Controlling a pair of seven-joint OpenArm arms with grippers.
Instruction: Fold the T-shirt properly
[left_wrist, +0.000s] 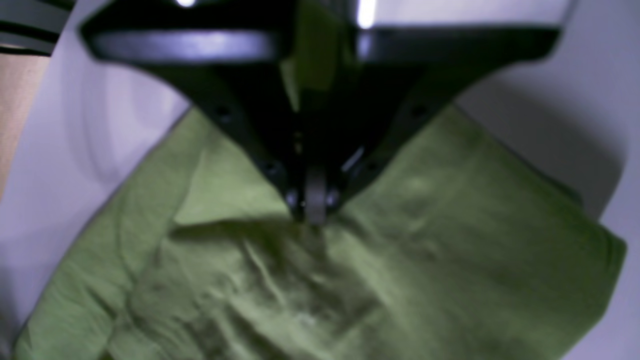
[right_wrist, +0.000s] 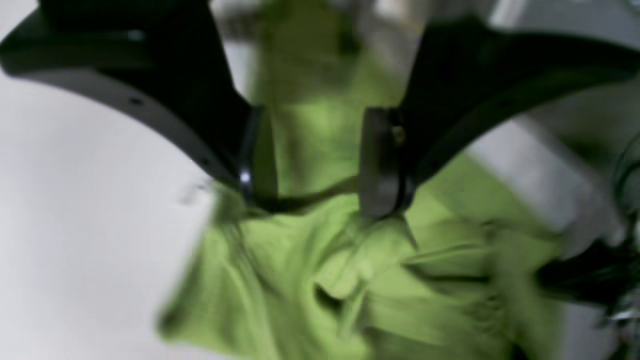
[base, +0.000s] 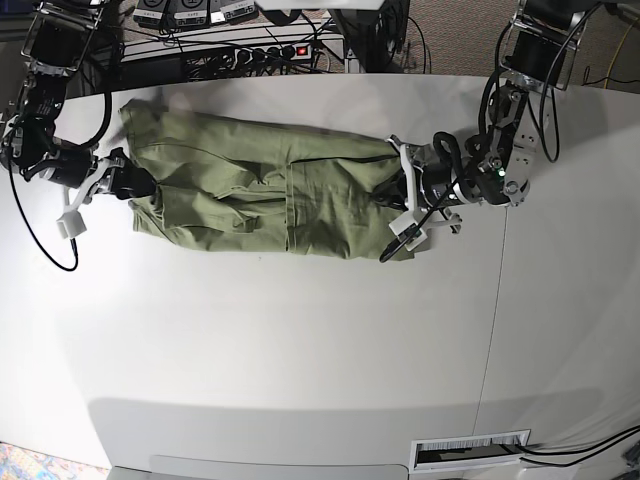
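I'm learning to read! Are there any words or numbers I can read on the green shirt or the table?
None can be read.
T-shirt: plain green, no print.
Table: bare white, no writing.
White label at the table's near edge: it has a striped pattern like a barcode, too small to read.
Boxes behind the table: any markings are too small to read.

Wrinkled sage-green T-shirt (base: 260, 190), folded into a long band, flat across the table's far half.
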